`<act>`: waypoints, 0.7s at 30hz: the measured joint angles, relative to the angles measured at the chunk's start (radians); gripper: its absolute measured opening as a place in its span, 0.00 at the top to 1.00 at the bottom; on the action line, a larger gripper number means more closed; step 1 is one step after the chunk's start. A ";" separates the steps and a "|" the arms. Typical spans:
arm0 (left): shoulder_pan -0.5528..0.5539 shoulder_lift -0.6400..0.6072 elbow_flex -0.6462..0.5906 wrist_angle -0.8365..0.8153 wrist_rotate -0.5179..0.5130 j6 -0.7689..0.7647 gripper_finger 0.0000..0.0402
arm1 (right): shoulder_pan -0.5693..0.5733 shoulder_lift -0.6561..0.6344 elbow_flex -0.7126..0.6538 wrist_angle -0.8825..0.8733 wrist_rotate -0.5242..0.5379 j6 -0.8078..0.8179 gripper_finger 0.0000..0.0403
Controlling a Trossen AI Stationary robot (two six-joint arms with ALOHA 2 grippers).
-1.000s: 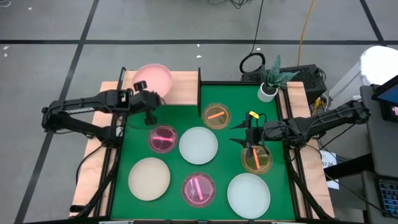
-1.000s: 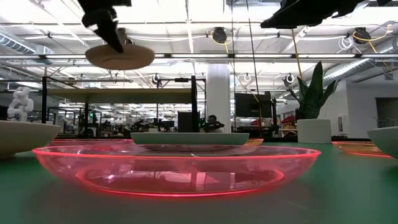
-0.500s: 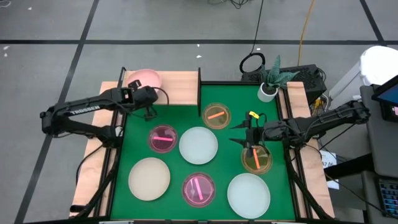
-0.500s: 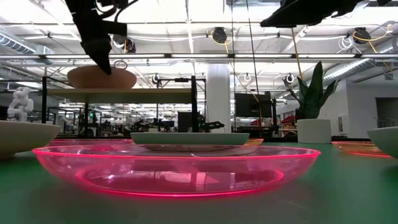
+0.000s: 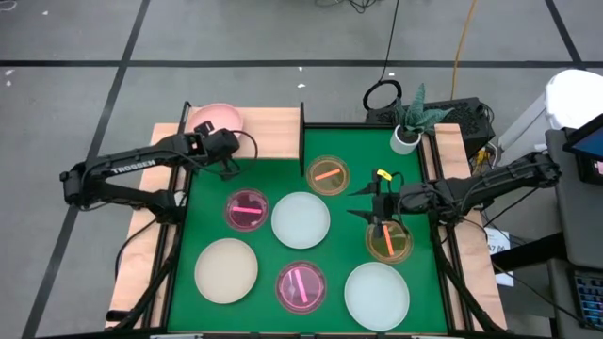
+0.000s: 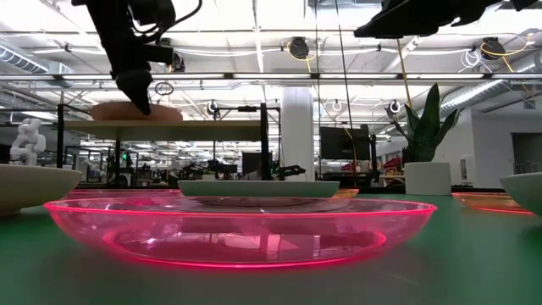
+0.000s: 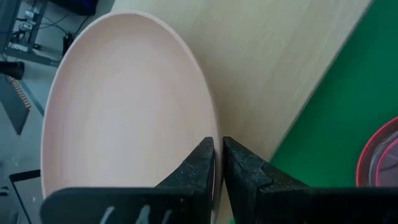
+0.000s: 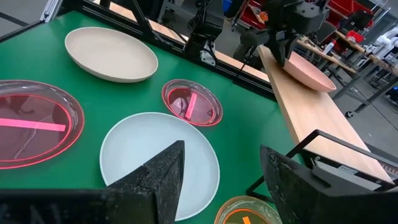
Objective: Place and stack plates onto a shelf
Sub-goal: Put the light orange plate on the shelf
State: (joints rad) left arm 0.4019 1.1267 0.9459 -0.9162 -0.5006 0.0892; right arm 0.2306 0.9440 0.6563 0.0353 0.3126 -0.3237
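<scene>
Pink round plate [image 7: 118, 106] on light-wood shelf [image 7: 273, 68]

green table [image 5: 358, 212], seven plates, shelf [image 5: 268, 132]

Pink plate [image 5: 216, 118] flat on light-wood shelf [image 5: 268, 132] (far-left end); seven plates on table.

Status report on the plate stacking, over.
Left gripper pinching pink plate's rim on the shelf. Right gripper open, hovering. Nothing blocking.
</scene>
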 joint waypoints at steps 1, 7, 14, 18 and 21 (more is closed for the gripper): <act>0.000 0.000 -0.002 -0.005 0.001 -0.006 0.91 | 0.000 0.000 -0.001 0.001 0.000 0.000 0.53; 0.000 0.000 -0.002 -0.017 0.001 -0.039 0.91 | 0.000 0.000 -0.001 0.002 0.000 0.004 0.53; 0.004 0.000 -0.002 -0.018 0.001 -0.064 0.89 | 0.000 0.000 -0.001 -0.001 0.000 0.005 0.53; 0.004 0.000 -0.002 -0.018 -0.016 -0.097 0.78 | 0.000 0.000 -0.002 -0.001 0.000 0.004 0.53; 0.003 0.000 -0.002 -0.017 -0.056 -0.117 0.66 | 0.000 0.000 -0.002 -0.001 0.000 0.000 0.53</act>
State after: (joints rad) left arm 0.4053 1.1271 0.9440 -0.9337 -0.5566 -0.0275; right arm 0.2306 0.9440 0.6548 0.0341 0.3126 -0.3232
